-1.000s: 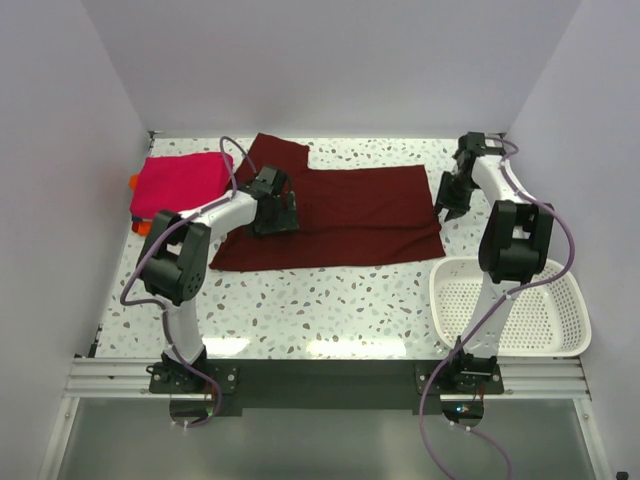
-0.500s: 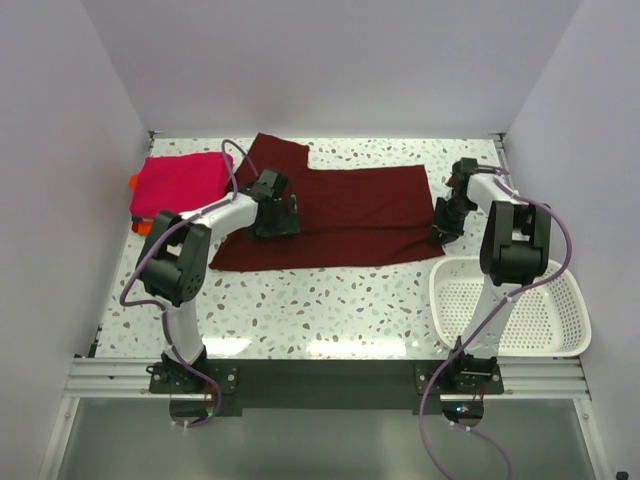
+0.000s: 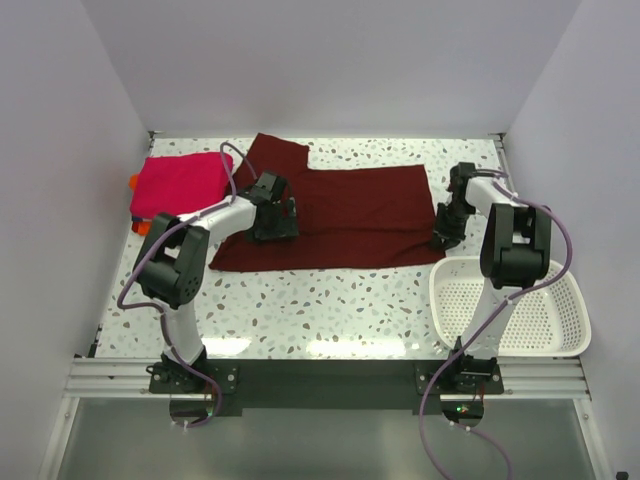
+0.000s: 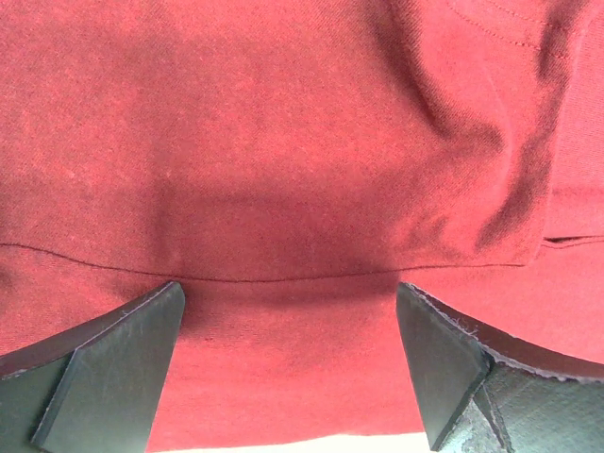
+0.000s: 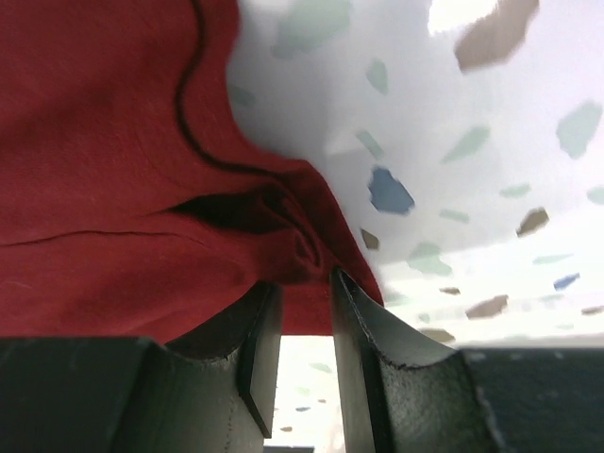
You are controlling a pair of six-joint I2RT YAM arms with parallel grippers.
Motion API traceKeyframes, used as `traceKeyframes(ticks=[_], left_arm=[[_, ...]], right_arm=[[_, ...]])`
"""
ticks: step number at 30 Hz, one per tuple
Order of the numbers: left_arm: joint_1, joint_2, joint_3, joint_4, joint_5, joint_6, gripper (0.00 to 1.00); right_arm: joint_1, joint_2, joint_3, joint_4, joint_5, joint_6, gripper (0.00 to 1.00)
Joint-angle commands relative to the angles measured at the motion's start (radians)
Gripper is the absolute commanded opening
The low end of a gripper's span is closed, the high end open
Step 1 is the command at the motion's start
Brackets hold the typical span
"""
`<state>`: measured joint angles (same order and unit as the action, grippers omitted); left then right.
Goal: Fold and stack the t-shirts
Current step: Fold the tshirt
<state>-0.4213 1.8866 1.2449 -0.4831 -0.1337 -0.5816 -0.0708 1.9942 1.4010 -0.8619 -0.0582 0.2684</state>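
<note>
A speckled table [image 3: 330, 300] holds a maroon t-shirt [image 3: 350, 215] spread flat across its middle, a white slotted basket [image 3: 540, 320] at four o'clock, and at ten o'clock a folded pink t-shirt [image 3: 180, 182] lying on an orange t-shirt [image 3: 135, 181] that only peeks out. The left gripper [image 4: 288, 311] hovers over the maroon cloth's nine o'clock side, jaws spread wide and holding nothing. The right gripper [image 5: 304, 283] sits at the cloth's four o'clock corner, jaws nearly together, seemingly pinching its puckered edge.
</note>
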Motion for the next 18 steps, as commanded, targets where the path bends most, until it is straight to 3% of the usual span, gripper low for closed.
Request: traceKeyframes(ticks=[1, 9, 18], left_arm=[[-0.004, -0.034, -0.025, 0.009, 0.014, 0.009, 1.00], [-0.004, -0.049, -0.035, 0.015, 0.017, 0.023, 1.00], [-0.030, -0.073, 0.059, -0.017, 0.011, 0.097, 1.00]], right_arm=[[-0.003, -0.003, -0.066, -0.098, 0.103, -0.002, 0.31], [-0.003, -0.103, -0.103, -0.150, 0.060, 0.012, 0.33], [-0.004, -0.127, 0.154, -0.181, -0.044, -0.060, 0.38]])
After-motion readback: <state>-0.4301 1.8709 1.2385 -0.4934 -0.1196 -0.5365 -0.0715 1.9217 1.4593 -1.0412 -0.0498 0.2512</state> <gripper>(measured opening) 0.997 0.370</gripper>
